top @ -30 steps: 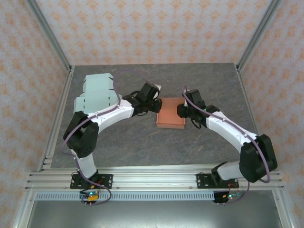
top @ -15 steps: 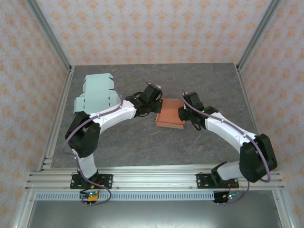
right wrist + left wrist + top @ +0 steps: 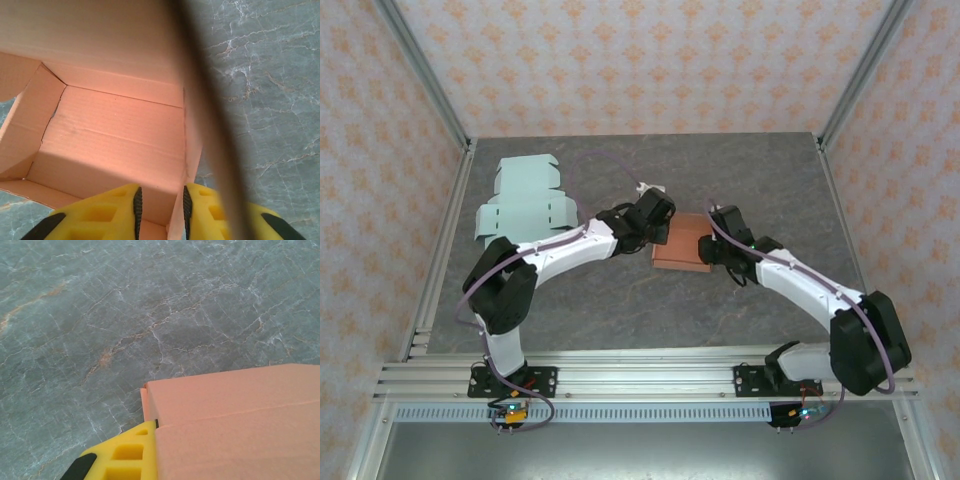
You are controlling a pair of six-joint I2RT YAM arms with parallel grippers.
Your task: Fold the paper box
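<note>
Where the two arms meet just past the middle of the grey marbled desk (image 3: pixel 620 310), toward 3 o'clock, the orange paper box (image 3: pixel 678 247) rests with its open side up. From the overhead view it lies skewed to the desk's edges.

(a) Left pincer (image 3: pixel 658 220): reaches the box at its 10 o'clock corner. In the left wrist view one yellow finger (image 3: pixel 125 455) lies flat against the edge of an orange panel (image 3: pixel 235 425), which covers the other side of the pincer. The jaws are drawn together, clamped on that panel.

(b) Right pincer (image 3: pixel 161 190): meets the box at its 3 o'clock side (image 3: pixel 712 243). In the right wrist view its two yellow fingers (image 3: pixel 122 210) stand astride the box's upright side wall (image 3: pixel 175 220), one inside the cavity and one outside. The jaws are slightly apart, with a sliver of gap on the inner side.

(c) Flat pale green cardboard blank (image 3: pixel 525 198): lies unfolded toward the desk's 10 o'clock corner, well apart from the box.

(d) Blurred dark strand (image 3: pixel 200 100): crosses the right wrist view diagonally, close to the lens.
</note>
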